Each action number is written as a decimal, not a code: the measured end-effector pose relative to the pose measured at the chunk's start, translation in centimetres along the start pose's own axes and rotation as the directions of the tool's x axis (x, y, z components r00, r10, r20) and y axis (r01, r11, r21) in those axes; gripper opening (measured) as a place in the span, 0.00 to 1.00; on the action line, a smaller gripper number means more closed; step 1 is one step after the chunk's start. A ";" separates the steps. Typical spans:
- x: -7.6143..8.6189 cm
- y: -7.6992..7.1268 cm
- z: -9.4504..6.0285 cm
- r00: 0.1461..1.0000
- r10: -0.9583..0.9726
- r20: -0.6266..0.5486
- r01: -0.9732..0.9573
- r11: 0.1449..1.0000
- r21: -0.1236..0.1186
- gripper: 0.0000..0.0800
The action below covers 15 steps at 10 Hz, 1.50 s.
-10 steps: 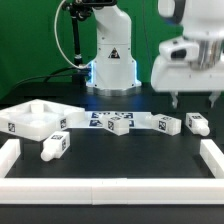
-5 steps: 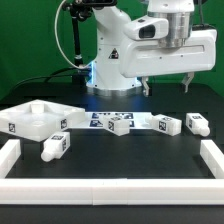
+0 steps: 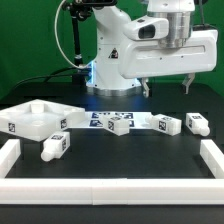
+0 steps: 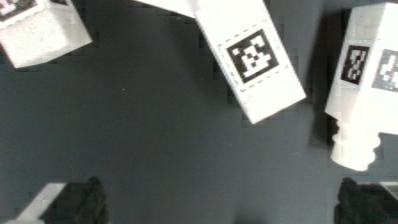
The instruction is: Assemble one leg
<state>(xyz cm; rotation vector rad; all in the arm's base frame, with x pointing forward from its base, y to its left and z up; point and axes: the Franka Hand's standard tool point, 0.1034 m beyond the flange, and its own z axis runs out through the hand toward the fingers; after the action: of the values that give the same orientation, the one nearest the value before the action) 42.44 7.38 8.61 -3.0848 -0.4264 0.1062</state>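
Observation:
Several white legs with black-and-white tags lie on the dark table: one at the front left (image 3: 55, 146) and three in a row (image 3: 120, 124), (image 3: 165, 124), (image 3: 197, 124). The big white tabletop (image 3: 22, 112) lies at the exterior view's left. My gripper (image 3: 167, 87) hangs open and empty well above the row of legs. In the wrist view my gripper (image 4: 222, 205) shows two dark fingertips (image 4: 71, 200) wide apart with bare table between them. One tagged leg (image 4: 258, 60) lies beyond them, another (image 4: 365, 100) to its side, and a third white part (image 4: 39, 35) at the corner.
The marker board (image 3: 98, 117) lies flat between the tabletop and the legs. A raised white frame borders the work area at the front (image 3: 110, 187), the exterior view's left (image 3: 9, 150) and right (image 3: 213, 155). The robot base (image 3: 112, 65) stands behind.
My gripper has moved toward the exterior view's left and slightly up since one second ago, and is still moving. It stays open. The legs and tabletop have not moved.

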 end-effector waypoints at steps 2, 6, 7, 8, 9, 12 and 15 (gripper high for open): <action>-1.3 4.4 -1.3 0.997 -0.080 0.009 0.080 0.997 -0.005 0.81; -2.3 8.7 -0.9 0.995 -0.102 0.016 0.103 0.995 -0.006 0.81; -2.3 8.8 -0.9 0.995 -0.100 0.016 0.100 0.995 -0.006 0.81; -2.3 8.8 -0.9 0.995 -0.100 0.016 0.100 0.995 -0.006 0.81; -2.4 9.1 -1.0 0.992 -0.123 0.018 0.123 0.992 -0.004 0.81; -5.2 16.7 -1.1 0.940 -0.340 0.027 0.339 0.941 0.007 0.81; -5.0 19.6 -0.3 0.906 -0.422 0.032 0.421 0.907 0.022 0.81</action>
<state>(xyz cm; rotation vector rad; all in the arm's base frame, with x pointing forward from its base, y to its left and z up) 42.93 -12.82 8.57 -2.8957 -1.0745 0.1526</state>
